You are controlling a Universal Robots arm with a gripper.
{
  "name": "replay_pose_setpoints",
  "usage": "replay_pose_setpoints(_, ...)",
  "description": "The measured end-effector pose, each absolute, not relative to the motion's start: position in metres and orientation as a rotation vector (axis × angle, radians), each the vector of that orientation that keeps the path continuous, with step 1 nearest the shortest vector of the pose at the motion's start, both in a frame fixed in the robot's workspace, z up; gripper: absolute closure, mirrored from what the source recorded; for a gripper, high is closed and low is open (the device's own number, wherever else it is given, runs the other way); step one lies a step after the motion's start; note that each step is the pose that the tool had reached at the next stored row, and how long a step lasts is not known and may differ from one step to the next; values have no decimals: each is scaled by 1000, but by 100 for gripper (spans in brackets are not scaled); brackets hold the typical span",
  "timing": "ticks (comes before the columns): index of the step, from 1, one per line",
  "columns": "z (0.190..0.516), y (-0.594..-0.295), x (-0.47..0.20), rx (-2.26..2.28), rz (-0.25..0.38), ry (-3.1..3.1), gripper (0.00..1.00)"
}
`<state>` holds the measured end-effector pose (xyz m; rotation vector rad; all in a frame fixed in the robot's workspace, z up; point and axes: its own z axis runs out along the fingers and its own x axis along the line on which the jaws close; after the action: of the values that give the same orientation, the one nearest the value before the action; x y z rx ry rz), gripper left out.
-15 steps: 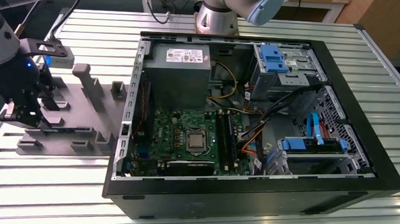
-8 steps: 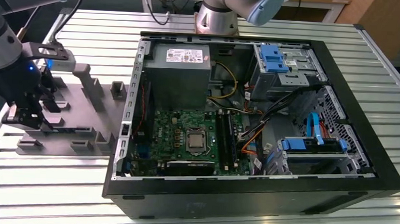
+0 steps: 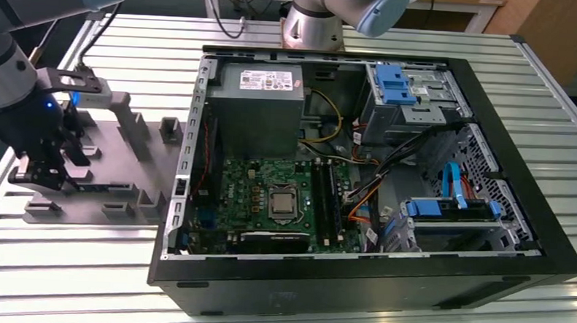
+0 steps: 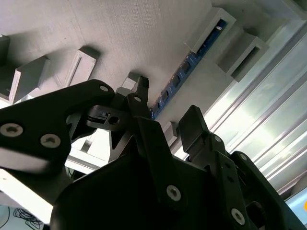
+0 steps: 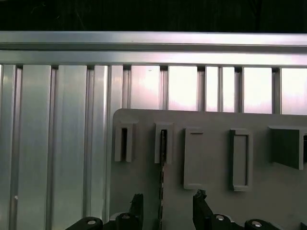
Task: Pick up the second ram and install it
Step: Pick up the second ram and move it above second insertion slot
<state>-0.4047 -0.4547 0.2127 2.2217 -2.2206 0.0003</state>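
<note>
The second ram (image 5: 162,163) stands on its long edge in a slot of the grey holder plate (image 5: 211,120). In the second wrist view the second ram (image 4: 184,67) is a dark strip with black chips. My gripper (image 5: 168,205) is open just above it, one black finger on each side with a gap to the board. The same straddle appears in the second wrist view, where the gripper (image 4: 167,103) has the board between its open fingers. In the exterior view the gripper (image 3: 45,171) hangs over the holder plate (image 3: 121,198), at the exterior view's left of the open computer case (image 3: 519,237).
Inside the case lie the green motherboard (image 3: 258,197) with long black slots (image 3: 324,199), a grey power-supply box (image 3: 257,102), cables and blue drive brackets (image 3: 394,82). The ribbed aluminium table (image 3: 262,306) carries everything. A second arm's base (image 3: 314,24) stands behind the case.
</note>
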Motion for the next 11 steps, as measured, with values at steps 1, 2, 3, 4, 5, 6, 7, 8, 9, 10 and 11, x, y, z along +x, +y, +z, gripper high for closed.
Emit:
replay_pose_setpoints(1,211,-455,-405,2222,1,-2221,47)
replay_pose_setpoints(2,210,-455,-405,2222,2,-2221,47)
replay_pose_setpoints(3,208,-455,-405,2223,4,-2222,47)
replay_pose_setpoints(4,206,-455,-405,2224,6,-2223,47)
replay_pose_setpoints(5,205,-455,-405,2224,8,-2225,47)
replay_pose_setpoints(6,203,-455,-405,2223,9,-2227,47)
replay_pose_setpoints(7,202,-455,-405,2224,11,-2228,47)
replay_pose_setpoints(8,200,-455,-405,2224,12,-2229,47)
replay_pose_setpoints(9,198,-455,-405,2225,13,-2229,47)
replay_pose_setpoints(10,197,-455,-405,2225,13,-2229,47)
replay_pose_setpoints(11,196,-455,-405,2225,14,-2229,47)
